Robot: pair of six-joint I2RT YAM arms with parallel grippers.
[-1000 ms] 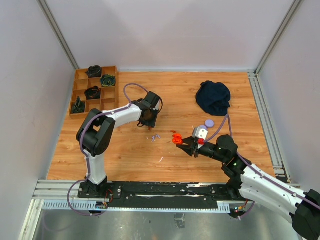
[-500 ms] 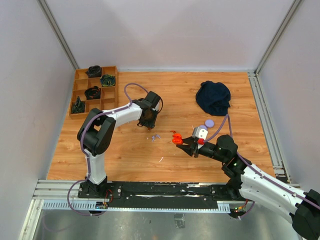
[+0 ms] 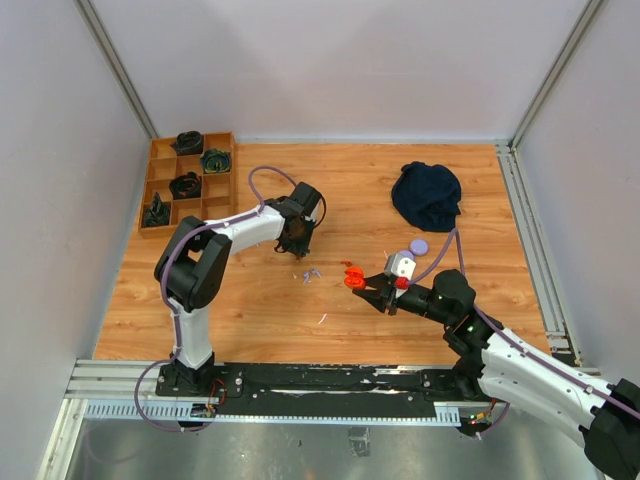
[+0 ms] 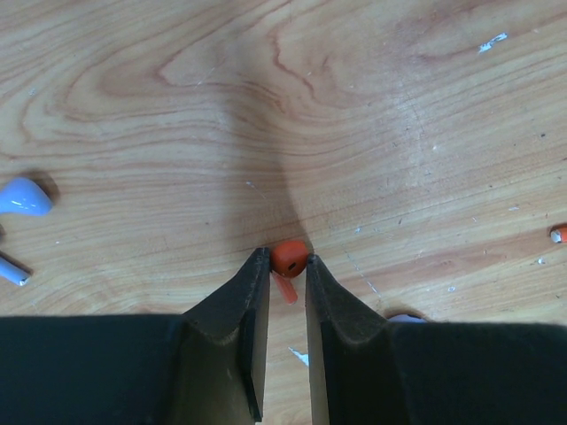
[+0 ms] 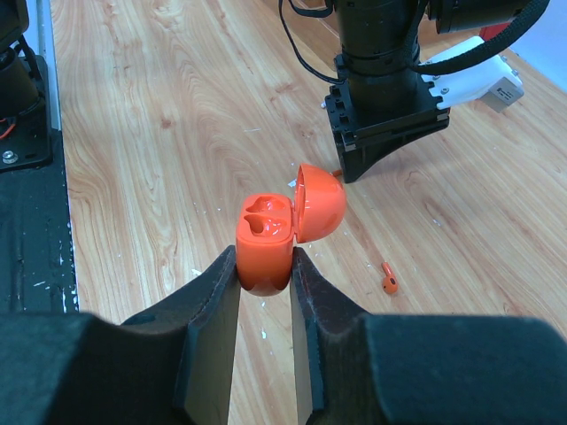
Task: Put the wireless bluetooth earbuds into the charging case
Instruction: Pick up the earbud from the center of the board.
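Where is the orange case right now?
The open orange case is pinched in the right gripper, near the middle of the table in the top view. A loose orange earbud lies close by.

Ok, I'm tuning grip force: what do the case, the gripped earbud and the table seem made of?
Case: probably hard plastic, glossy; smooth moulded orange shell with highlights on its lid.
Earbud: seemingly the same orange plastic, smooth and rounded.
Table: wood or wood-look laminate, satin; visible grain, faint sheen, small scuffs.
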